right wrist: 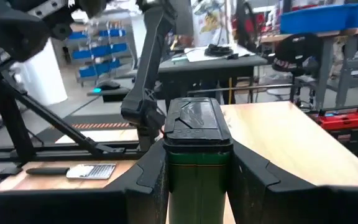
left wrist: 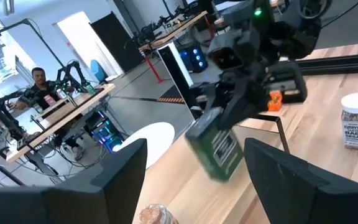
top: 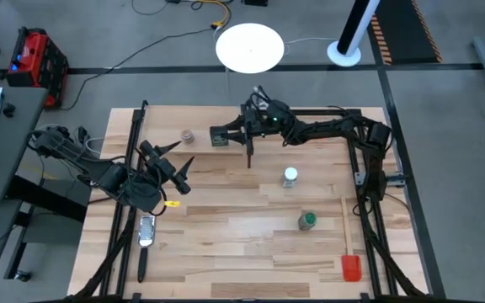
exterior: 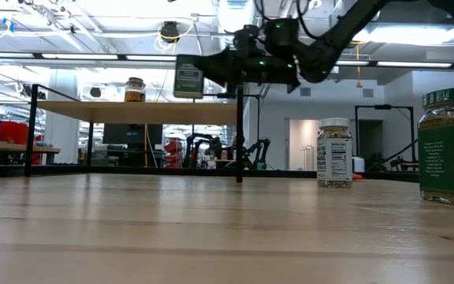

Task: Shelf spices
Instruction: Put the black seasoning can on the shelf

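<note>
I see my right gripper [top: 226, 135] clamping the dark green black-lidded tin [top: 218, 136] over the light-wood shelf [top: 200, 145] at twelve o'clock; left gripper [top: 175, 164] gapes empty at nine.

— What sort of place is this?
— A robotics lab or workshop: bare concrete floor [top: 445, 93] with loose cables, striped hazard tape [top: 379, 34], workbenches [left wrist: 73, 106] with more robot arms [exterior: 203, 150], blue parts bins [right wrist: 98, 53], and overhead strip lights [exterior: 93, 57].
</note>
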Robot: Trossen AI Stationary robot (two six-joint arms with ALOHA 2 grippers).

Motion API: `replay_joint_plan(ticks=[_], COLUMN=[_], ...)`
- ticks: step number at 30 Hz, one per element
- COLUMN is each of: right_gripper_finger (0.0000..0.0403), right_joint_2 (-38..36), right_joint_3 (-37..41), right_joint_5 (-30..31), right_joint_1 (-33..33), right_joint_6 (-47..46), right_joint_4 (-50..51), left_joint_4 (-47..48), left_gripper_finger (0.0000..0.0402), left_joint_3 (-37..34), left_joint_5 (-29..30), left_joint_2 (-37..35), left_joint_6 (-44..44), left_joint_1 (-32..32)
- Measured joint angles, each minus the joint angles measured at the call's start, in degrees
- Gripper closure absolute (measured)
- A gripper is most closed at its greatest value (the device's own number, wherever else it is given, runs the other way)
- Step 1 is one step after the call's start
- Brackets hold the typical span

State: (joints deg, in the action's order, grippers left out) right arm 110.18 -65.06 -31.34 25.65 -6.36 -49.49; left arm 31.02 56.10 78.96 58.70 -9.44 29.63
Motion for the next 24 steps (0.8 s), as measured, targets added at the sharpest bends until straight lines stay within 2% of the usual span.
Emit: replay_joint_plan(ticks=[3,9,13,18,24], right_gripper_finger=[0.0281,0.0281,0.0281,0.0281,0.0281], right_joint_2=[-3.2,-10.2,-11.9,-11.1,-10.5], right_joint_3=[5.9,13.3,13.7,13.7,13.8], right_joint_5=[0.8,7.6,8.2,13.1,13.4], right_joint_1=[1.5,1.2,-0.8,-3.0,-3.0], right_joint_6=[-1.2,1.7,4.2,7.8,9.6], right_joint_4=[-4.1,-4.0,-2.1,-0.3,0.9], left_joint_4=[0.1,0.0,0.0,0.1,1.0], left_gripper_finger=[0.0143,0.0143,0.0143,0.0143,0.0143], left_joint_3=[0.0,0.0,0.0,0.0,0.0], left_joint_5=[0.0,1.3,2.2,2.3,2.3], left_joint_2=[0.0,0.0,0.0,0.0,0.0], left_joint_6=[-0.1,-0.1,-0.1,-0.1,-0.2], left_joint_1=[0.0,0.0,0.0,0.0,0.0])
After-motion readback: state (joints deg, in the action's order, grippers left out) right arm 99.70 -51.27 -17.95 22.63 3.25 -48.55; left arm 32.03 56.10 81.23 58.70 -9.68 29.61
